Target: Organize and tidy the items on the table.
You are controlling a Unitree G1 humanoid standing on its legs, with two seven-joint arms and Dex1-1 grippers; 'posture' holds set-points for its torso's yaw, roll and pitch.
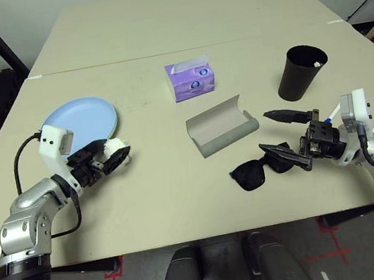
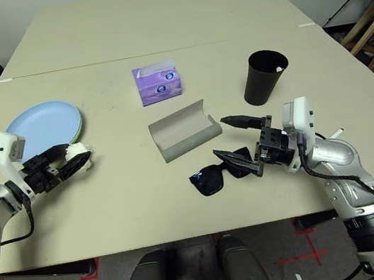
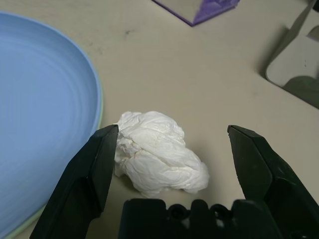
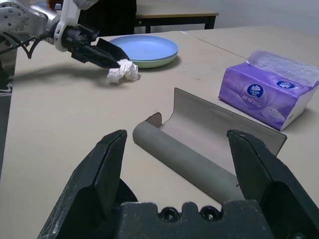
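Observation:
A crumpled white tissue wad (image 3: 159, 152) lies beside the light blue plate (image 1: 78, 122), which is stacked on a pale green plate (image 4: 158, 61). My left gripper (image 1: 108, 156) is open, with its fingers on either side of the wad. Black sunglasses (image 1: 252, 172) lie near the front edge, with the open grey glasses case (image 1: 221, 128) just behind them. My right gripper (image 1: 275, 132) is open just right of the sunglasses, its lower finger over their folded arm and pointing toward the case. A black cup (image 1: 301, 72) stands at the back right. A blue-and-white marker (image 1: 333, 113) lies behind my right wrist.
A purple tissue box (image 1: 190, 78) sits behind the case at mid-table. The beige table (image 1: 159, 188) meets a second table along a seam at the back. A dark-framed table stands at the far left.

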